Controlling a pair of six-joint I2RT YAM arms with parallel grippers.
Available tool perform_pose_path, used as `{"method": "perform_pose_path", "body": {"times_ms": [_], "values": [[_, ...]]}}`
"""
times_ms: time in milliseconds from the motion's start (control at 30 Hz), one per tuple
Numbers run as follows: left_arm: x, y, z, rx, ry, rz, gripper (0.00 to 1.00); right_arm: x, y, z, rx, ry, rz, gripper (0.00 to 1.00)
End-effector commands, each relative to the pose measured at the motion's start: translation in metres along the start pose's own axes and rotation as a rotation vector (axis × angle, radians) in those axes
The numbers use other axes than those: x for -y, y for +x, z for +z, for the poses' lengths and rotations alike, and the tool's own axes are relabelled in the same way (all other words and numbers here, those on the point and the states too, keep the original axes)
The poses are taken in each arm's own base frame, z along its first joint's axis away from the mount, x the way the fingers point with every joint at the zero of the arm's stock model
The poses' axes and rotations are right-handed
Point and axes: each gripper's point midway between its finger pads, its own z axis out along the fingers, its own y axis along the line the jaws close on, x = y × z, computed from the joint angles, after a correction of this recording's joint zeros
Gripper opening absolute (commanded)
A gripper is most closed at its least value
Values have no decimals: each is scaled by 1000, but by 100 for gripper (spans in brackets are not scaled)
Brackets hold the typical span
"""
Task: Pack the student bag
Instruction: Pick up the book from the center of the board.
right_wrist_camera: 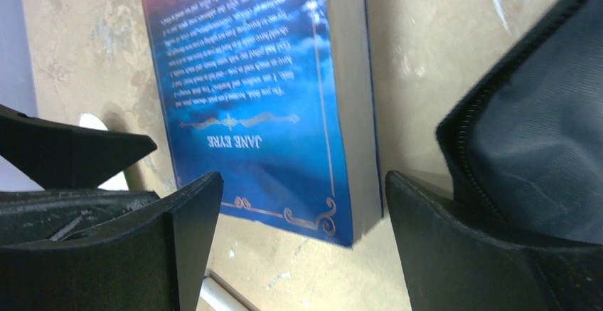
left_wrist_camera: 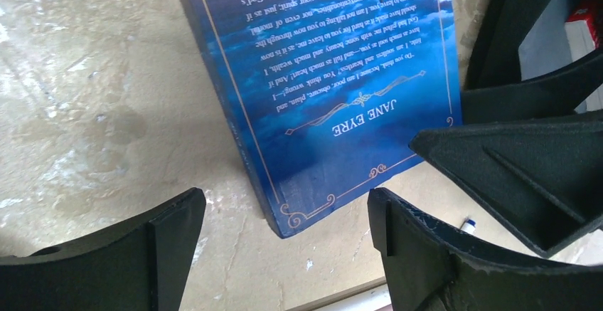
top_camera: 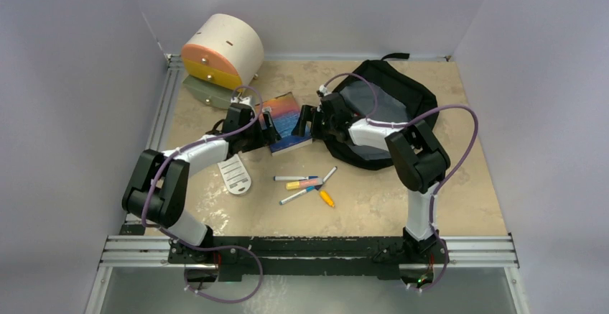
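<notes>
Three pale walls [top_camera: 323,5] enclose a mottled beige tabletop [top_camera: 445,206] holding the student bag [top_camera: 413,91].

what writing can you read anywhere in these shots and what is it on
"JANE EYRE": on the cover of the blue book, upside down in both wrist views.
"Do you think, because I am poor, obscure, plain, and": first line of the passage on that cover; the rest is too small to read surely.
Markers and white card: print too small to read.
</notes>
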Motion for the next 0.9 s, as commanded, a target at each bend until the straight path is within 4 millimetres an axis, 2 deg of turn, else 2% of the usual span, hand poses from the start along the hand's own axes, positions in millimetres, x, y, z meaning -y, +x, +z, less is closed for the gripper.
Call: {"method": "perform_pose_path", "body": {"times_ms": [0, 100, 233, 533, 867], "values": [[26, -22, 3, 45, 104, 11, 84, 46, 59, -17, -156, 184, 92, 86], [27, -17, 7, 24, 116, 4, 81, 45, 66, -20, -175, 167, 97, 83], [36, -11, 13, -17, 169, 16, 79, 32, 77, -13, -225, 73, 128, 80], [43, -1, 21, -63, 191, 40, 78, 14, 73, 3, -229, -23, 198, 79], [48, 7, 24, -86, 208, 41, 76, 0, 88, 8, -285, -147, 267, 74]]}}
